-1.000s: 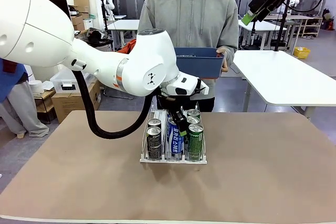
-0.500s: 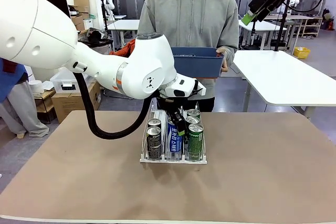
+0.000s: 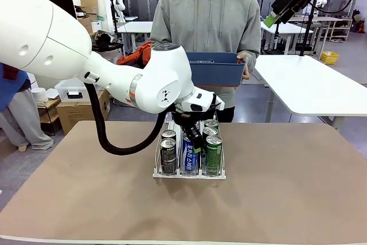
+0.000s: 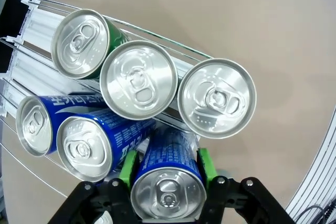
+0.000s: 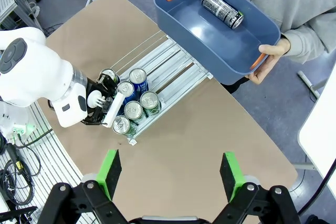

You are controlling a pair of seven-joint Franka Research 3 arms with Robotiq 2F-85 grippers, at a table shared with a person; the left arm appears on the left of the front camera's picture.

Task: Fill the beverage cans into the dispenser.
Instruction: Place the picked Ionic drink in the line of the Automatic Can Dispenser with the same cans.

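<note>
The table (image 3: 287,193) is a broad, matte brown board. The left arm (image 3: 114,67), made of smooth glossy white shells with a black ribbed hose, bends down over the middle of it. At the far side a person (image 3: 209,21) in a grey hoodie holds a deep blue plastic bin (image 5: 210,43) with orange handles. One black can (image 5: 222,9) lies on its side in the bin.

The dispenser (image 5: 176,64) stands mid-table. It has a white ribbed base and thin metal wire dividers that form three lanes. Seen from the front, the left lane holds two black cans (image 3: 168,156), one behind the other. The right lane holds green cans (image 3: 213,154), and the left wrist view shows three round silver tops there in a row.

The left gripper (image 4: 167,163) is clamped on the front blue-and-white can (image 3: 190,156) of the middle lane, with a green pad pressed to each side. Two more blue cans (image 4: 84,148) with white lettering stand behind it. The bottom of the gripped can is visible, and it rests on the base.

The right gripper (image 5: 170,174) hangs high above the table with its jaws wide apart and nothing between them.
</note>
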